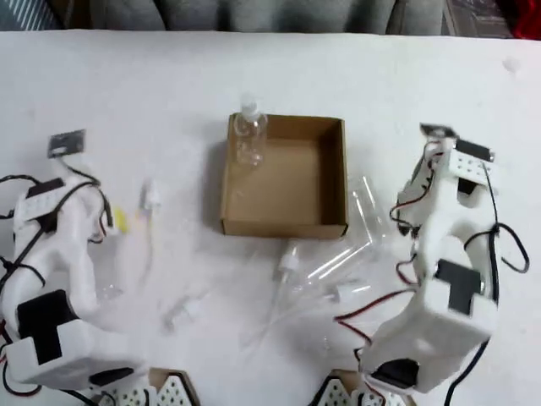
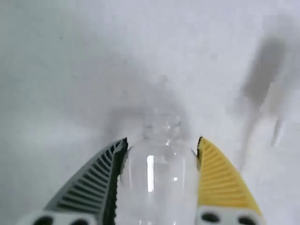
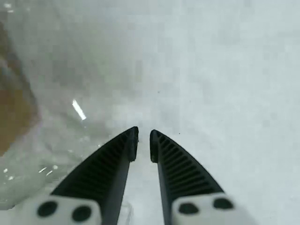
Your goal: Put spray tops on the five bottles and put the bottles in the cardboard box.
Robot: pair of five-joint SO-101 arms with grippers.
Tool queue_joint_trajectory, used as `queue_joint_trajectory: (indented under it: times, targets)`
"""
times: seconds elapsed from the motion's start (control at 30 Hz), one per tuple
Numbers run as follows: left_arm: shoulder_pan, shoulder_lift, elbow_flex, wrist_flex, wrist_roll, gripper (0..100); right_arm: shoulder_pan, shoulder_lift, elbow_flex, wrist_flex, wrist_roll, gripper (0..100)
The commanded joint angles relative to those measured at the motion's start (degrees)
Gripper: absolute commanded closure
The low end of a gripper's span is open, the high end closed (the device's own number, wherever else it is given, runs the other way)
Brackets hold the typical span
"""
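At the near edge of a white table [image 1: 169, 76], two white arms sit side by side, the left arm [image 1: 59, 254] and the right arm [image 1: 448, 254]. The left gripper [image 2: 161, 143], one finger grey and one yellow, is clamped around the shoulder of a clear bottle [image 2: 159, 178] whose neck is open and uncapped. Gripper and bottle are over the table's left side, well apart from the box. The right gripper [image 3: 143, 140], both fingers black, is all but closed on nothing, with a thin slit between its tips. It sits over bare table to the right of the box.

Between the arms lie what look like four loose spray tops [image 1: 287, 264], white with thin dip tubes, though the count is uncertain against the white surface. One lies off to the left near the left arm, and the others lie in front of the box. Among them, by the box's near right corner, lie at least two more uncapped bottles [image 1: 338, 258], transparent and hard to tell apart.

Farther back sits one cardboard box [image 1: 325, 169], square, brown and open-topped. At its far left corner stands one capped bottle [image 1: 250, 139], clear with a white spray top, its head rising over the rim.
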Motion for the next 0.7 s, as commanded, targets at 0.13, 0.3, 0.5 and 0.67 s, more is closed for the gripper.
queue_joint_trajectory:
  times: [0.13,0.3,0.5,0.67]
  targets:
    - [-2.59,-0.22,-3.16,-1.76,3.96,98,-14.99,-23.69,-0.7,12.88,0.18,98.1]
    - [-3.91,-0.13,-3.16,-1.76,3.96,98,-34.15,-30.46,-0.88,15.34,-5.8,98.1]
    - [-5.76,-0.13,-3.25,-1.85,4.04,98,-52.35,-22.37,-9.58,6.02,-15.91,98.1]
    - [-7.43,0.84,-3.6,-2.99,4.22,98,-59.47,-10.51,-21.01,-0.13,-24.44,98.0]
